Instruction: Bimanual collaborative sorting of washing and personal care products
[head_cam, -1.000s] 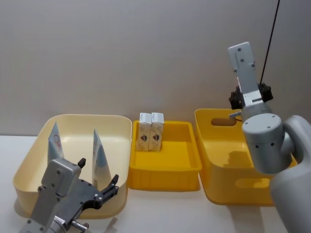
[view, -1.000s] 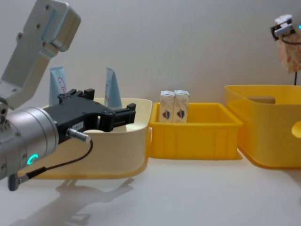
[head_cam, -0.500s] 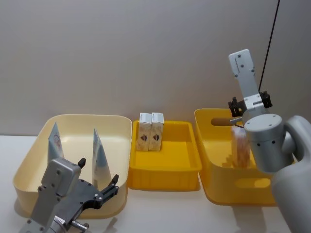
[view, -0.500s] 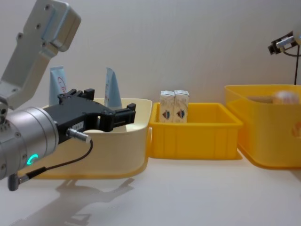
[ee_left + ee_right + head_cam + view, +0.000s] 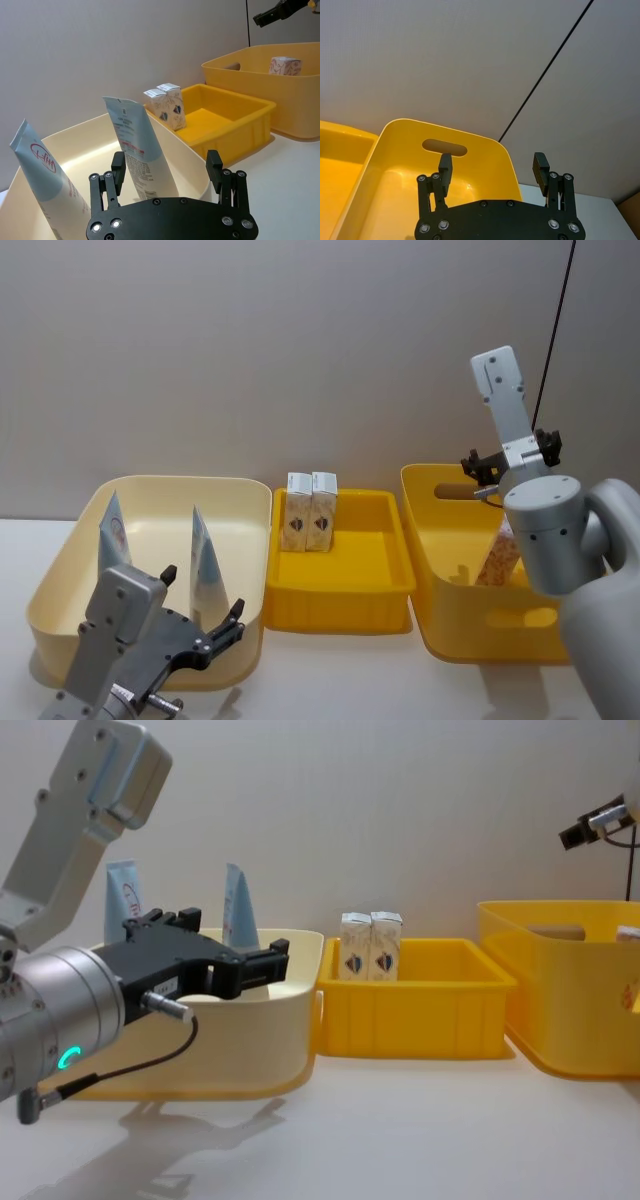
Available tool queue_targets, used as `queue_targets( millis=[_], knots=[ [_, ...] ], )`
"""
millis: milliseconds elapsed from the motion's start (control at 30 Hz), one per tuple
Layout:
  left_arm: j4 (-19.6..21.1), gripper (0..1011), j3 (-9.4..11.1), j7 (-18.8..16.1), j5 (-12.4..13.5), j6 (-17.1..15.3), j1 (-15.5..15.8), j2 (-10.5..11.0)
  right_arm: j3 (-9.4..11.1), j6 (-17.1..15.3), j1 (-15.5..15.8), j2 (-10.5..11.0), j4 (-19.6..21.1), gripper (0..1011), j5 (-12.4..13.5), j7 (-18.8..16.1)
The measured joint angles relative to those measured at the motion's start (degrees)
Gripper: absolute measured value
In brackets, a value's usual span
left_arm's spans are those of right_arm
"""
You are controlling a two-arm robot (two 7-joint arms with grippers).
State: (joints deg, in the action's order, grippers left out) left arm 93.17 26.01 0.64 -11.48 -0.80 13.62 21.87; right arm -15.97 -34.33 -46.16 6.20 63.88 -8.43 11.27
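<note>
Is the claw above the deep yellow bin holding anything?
No, the right gripper hangs open over the deep yellow bin, with nothing between its jaws.

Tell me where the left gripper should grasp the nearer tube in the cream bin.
Probably the upper body under the crimped end, from above: the squeeze tube stands upright in the cream bin, tapering upward, with the open left gripper in front. The right gripper hangs over the deep yellow bin.
</note>
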Motion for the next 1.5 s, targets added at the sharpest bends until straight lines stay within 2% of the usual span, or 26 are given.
queue_targets(
  millis=[233, 767, 1300, 1500],
  knots=[
    [-0.26, 1004, -0.05, 0.92, -0.2, -0.92, 1.07, -0.16, 0.03, -0.09, -0.08, 0.0, -0.22, 1001, 0.05, -0.12],
    [-1.99, 1004, 0.33, 4.25, -0.56, -5.92, 4.65, -0.46, 0.07, -0.2, -0.15, 0.01, -0.4, 1001, 0.07, -0.22],
    [-3.52, 1003, -0.14, 4.47, 1.62, -9.77, 7.09, -0.14, 0.07, -0.19, -0.17, 0.01, -0.45, 1001, 0.06, -0.27],
    [-4.58, 1003, -0.16, 5.06, 2.17, -10.29, 8.28, -0.17, 0.07, -0.19, -0.17, 0.0, -0.46, 1001, 0.06, -0.27]
  ],
)
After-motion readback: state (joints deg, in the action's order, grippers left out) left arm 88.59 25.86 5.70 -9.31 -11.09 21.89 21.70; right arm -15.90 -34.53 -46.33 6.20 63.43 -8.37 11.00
